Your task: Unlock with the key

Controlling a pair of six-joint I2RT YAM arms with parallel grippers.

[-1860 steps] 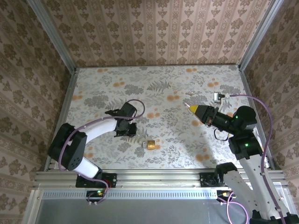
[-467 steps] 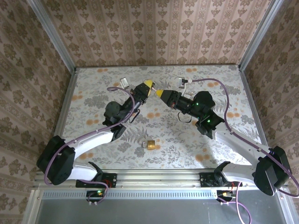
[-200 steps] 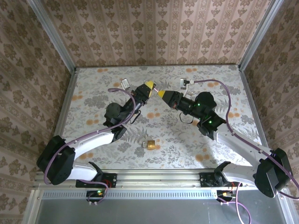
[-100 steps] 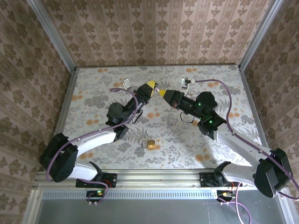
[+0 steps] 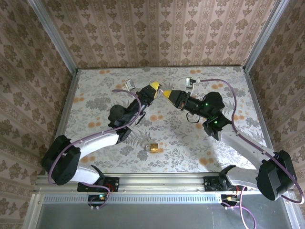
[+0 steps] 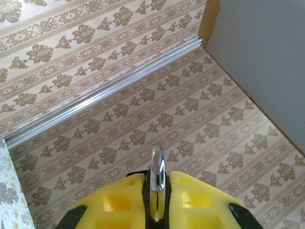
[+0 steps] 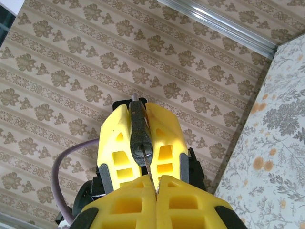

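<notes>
Left fingers (image 6: 119,200) pinch a black padlock aloft, tip-to-tip with the clenched right fingers (image 7: 126,202), seemingly for unlocking.

Base of key (image 6: 157,166) is hidden between right gripper fingers. Its tip points at the padlock in left gripper, but contact there is unclear.

The left arm (image 5: 95,140) and right arm (image 5: 243,145) are wearing glossy white plastic shells between bulky black joints. A thin purple cable (image 5: 228,90) is trailing along each. On the right arm's black housing, small green lights (image 5: 206,101) are glowing. The left gripper (image 5: 155,86) and right gripper (image 5: 166,93) are ending in blocky yellow plastic fingers (image 6: 119,202) with moulded rectangular recesses.
</notes>
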